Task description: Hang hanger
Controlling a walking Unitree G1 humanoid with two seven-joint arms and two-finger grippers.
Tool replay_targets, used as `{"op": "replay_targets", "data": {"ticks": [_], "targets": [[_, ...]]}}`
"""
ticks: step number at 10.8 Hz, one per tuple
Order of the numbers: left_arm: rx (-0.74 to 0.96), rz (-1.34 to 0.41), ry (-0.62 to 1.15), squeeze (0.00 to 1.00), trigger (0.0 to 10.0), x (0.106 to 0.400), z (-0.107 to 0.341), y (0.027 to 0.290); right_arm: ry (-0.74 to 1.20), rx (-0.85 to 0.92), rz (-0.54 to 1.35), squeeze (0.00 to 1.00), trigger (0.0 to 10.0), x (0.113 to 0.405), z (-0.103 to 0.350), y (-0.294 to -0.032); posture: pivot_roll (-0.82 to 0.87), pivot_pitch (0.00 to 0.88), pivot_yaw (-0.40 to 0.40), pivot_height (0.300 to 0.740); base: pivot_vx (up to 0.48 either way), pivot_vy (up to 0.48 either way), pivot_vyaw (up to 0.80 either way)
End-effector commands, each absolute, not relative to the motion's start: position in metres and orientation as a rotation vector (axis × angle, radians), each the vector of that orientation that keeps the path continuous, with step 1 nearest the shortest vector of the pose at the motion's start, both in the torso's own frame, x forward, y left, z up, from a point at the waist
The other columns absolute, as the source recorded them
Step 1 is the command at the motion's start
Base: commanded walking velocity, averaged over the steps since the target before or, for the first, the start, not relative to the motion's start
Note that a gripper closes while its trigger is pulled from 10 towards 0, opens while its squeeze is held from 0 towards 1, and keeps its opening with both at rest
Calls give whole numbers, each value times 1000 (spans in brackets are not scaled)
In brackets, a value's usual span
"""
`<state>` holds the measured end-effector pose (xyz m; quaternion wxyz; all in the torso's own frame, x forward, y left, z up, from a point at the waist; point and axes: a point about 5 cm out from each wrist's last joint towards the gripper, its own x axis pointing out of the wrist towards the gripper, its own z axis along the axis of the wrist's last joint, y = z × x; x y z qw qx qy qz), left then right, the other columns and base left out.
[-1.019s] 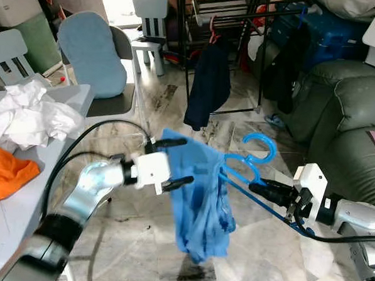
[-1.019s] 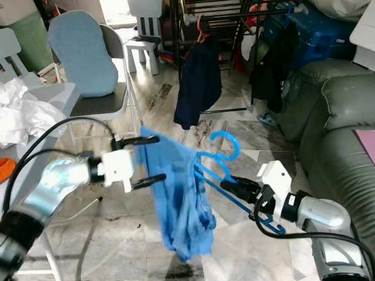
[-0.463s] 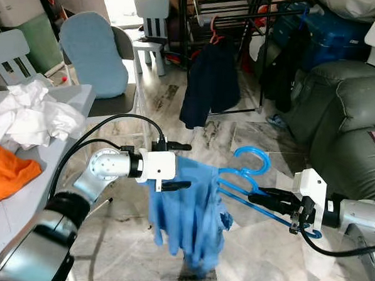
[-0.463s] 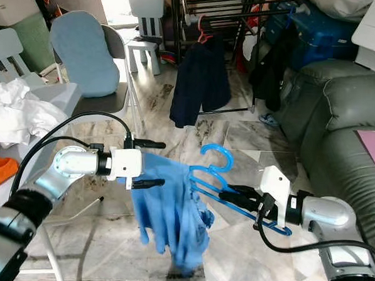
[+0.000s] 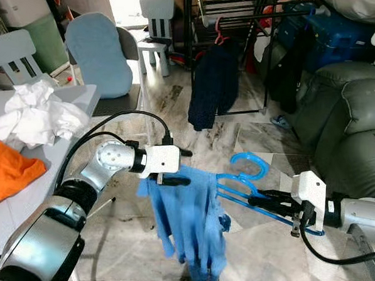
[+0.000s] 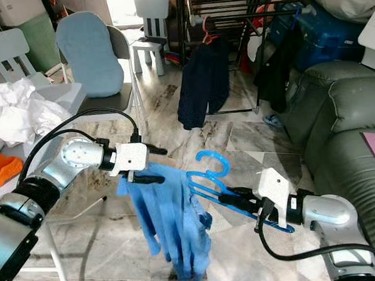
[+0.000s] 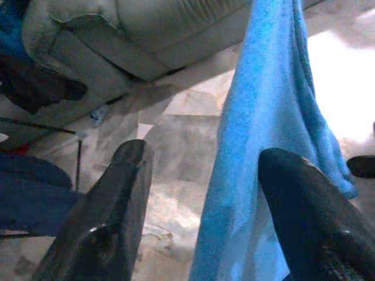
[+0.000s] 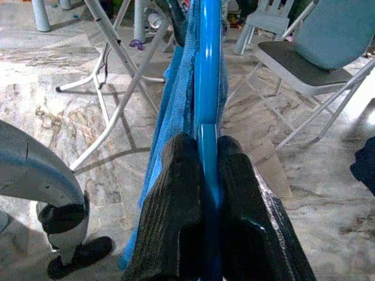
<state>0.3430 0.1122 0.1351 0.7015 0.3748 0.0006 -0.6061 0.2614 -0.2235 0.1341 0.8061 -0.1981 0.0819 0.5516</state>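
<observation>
A blue plastic hanger carries a blue garment that droops toward the floor. My right gripper is shut on the hanger's lower bar, and its fingers clamp the blue bar in the right wrist view. My left gripper stands open at the garment's upper left edge, one finger above the cloth and one against it. Blue cloth hangs by one finger in the left wrist view. At the back stands a black clothes rack with a dark garment on a red hanger.
A table at the left holds white laundry and an orange cloth. A folding chair with a blue cushion stands behind it. A grey sofa fills the right. Marble floor lies open below the garment.
The garment, held up and spread a second ago, has sagged and hangs longer. My left gripper moved slightly down at its top edge. The right gripper shifted a little with the hanger.
</observation>
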Motion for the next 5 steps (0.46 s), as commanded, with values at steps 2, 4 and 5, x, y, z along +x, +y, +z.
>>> {"op": "replay_targets", "data": {"ticks": [2,4,5], "targets": [[847,-1392,109,0,0,346,133,117,126,-463,1213,0,10000,263,140,-216,-220,0,130,740,0,0,0],[836,-1414,140,0,0,346,132,119,122,-468,1213,0,10000,263,139,-214,-220,0,134,740,0,0,0],[834,-1417,142,0,0,347,134,118,121,-469,1214,0,10000,263,138,-214,-218,0,135,740,0,0,0]]}}
